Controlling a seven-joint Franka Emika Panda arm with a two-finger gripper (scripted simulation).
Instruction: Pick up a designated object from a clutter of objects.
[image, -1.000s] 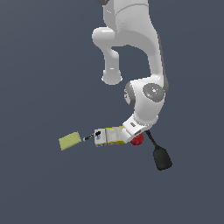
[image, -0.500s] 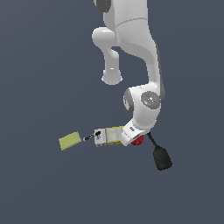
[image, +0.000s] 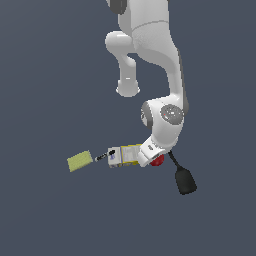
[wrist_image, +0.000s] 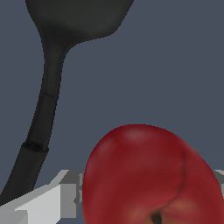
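Arm dropped lower over glossy round red apple (wrist_image: 151, 177); gripper (image: 152, 159) state unclear; matte black spatula (wrist_image: 48, 87) beside.

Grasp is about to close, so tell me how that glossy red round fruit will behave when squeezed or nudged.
The glossy red round fruit is likely to roll if nudged, since it looks round. Its shiny skin may slip against the gripper's grey fingers beside it. It looks solid, so probably stiff rather than floppy.

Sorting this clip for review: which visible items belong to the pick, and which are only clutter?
Job:
red apple
gripper, down at the apple; jaws not clearly visible

Lying about:
black spatula
yellow-and-white box
small black marker
pale yellow-green pad
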